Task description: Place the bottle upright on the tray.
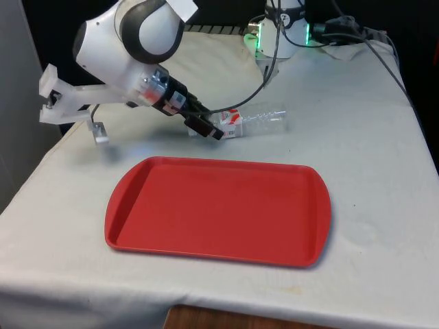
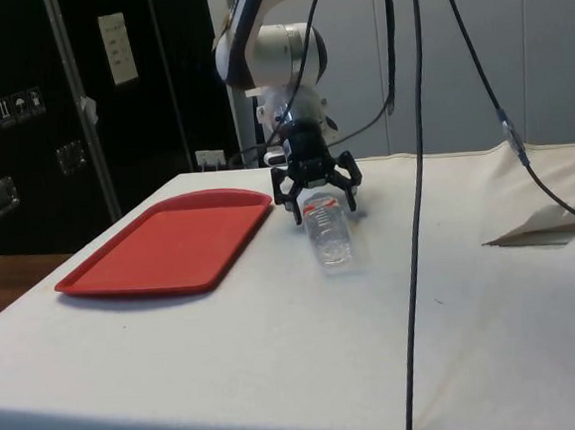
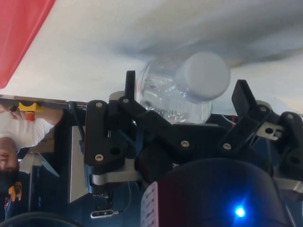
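A clear plastic bottle [image 1: 259,121] with a red and white label lies on its side on the white cloth, just behind the red tray [image 1: 219,205]. Its white cap [image 3: 203,76] points towards my gripper [image 1: 210,131]. In the side view the gripper [image 2: 317,195] stands open, low over the table, with its two fingers either side of the bottle's [image 2: 328,236] cap end. The wrist view has the cap between the spread fingers [image 3: 129,81], with a gap on each side. The tray [image 2: 170,246] is flat with nothing on it.
Black cables [image 2: 415,165] hang across the side view and trail over the table behind the bottle. Crumpled cloth [image 1: 350,42] lies at the front view's back right. A person [image 3: 21,135] appears beyond the table in the wrist view.
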`<action>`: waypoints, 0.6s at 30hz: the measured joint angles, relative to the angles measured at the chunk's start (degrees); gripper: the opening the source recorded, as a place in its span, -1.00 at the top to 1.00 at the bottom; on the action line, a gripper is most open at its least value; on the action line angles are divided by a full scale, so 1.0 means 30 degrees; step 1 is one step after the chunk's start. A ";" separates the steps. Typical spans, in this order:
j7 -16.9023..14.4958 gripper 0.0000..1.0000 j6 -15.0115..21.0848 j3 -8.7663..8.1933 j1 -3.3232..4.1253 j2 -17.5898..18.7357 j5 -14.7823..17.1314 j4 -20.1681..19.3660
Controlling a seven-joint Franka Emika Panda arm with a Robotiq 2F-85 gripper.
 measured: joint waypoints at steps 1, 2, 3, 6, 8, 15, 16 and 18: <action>0.0000 -1.00 0.0000 0.0000 0.0000 0.0000 0.0000 0.0000; -0.0019 -1.00 0.0000 0.0000 0.0000 0.0019 0.0000 0.0000; -0.0019 -1.00 0.0000 0.0000 0.0000 0.0038 0.0000 0.0000; -0.0019 -1.00 0.0000 0.0000 0.0000 0.0038 0.0000 0.0000; -0.0038 -1.00 0.0000 0.0000 0.0000 0.0057 0.0000 0.0000; -0.0076 -1.00 0.0000 0.0000 0.0000 0.0153 0.0019 0.0000; -0.0095 -1.00 0.0000 0.0000 0.0019 0.0210 0.0038 -0.0019; -0.0095 -1.00 0.0000 0.0000 0.0019 0.0229 0.0076 -0.0019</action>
